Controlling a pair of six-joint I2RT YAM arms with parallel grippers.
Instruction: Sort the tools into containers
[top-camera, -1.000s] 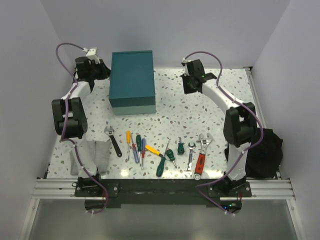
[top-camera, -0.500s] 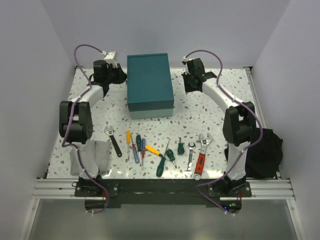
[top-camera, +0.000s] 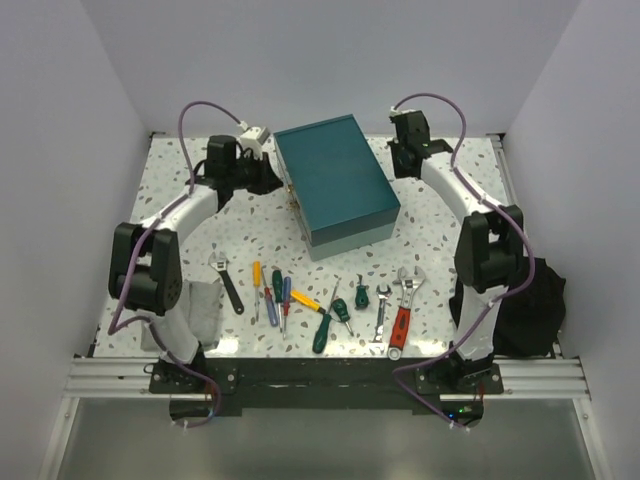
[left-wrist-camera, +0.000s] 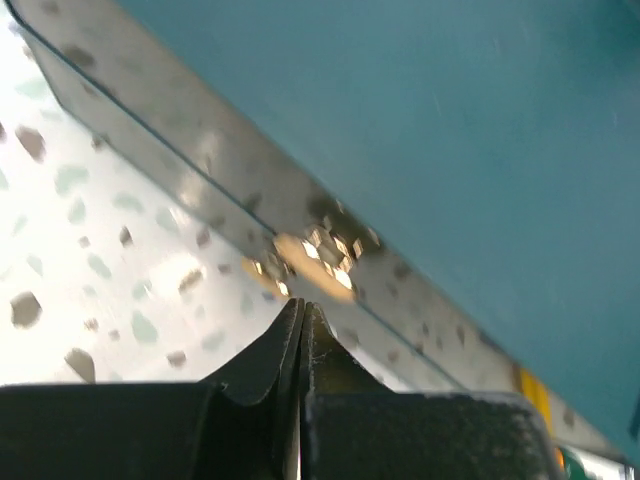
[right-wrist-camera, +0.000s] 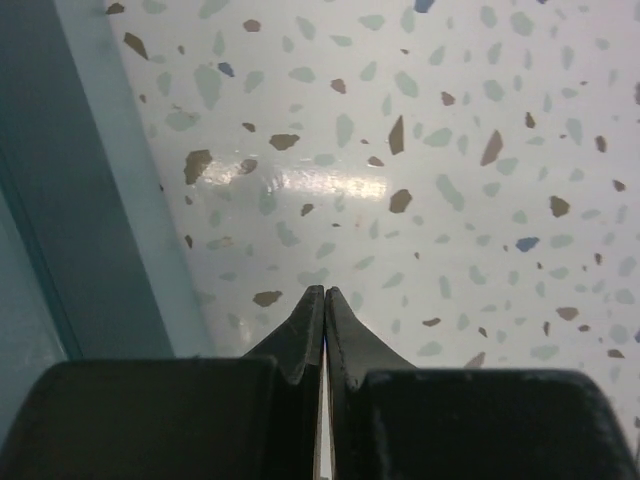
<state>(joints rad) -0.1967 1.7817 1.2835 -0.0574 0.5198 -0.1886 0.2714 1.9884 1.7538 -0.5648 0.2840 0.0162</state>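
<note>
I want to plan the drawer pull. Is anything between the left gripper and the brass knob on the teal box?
Nothing visible does. In the left wrist view the left gripper, jaws shut, points straight at the brass knob on the clear drawer front of the teal box, with only bare table between them.

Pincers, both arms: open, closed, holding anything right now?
Left pincer: closed, holding nothing, tips near a brass knob.
Right pincer: closed, holding nothing, beside the teal box.
</note>
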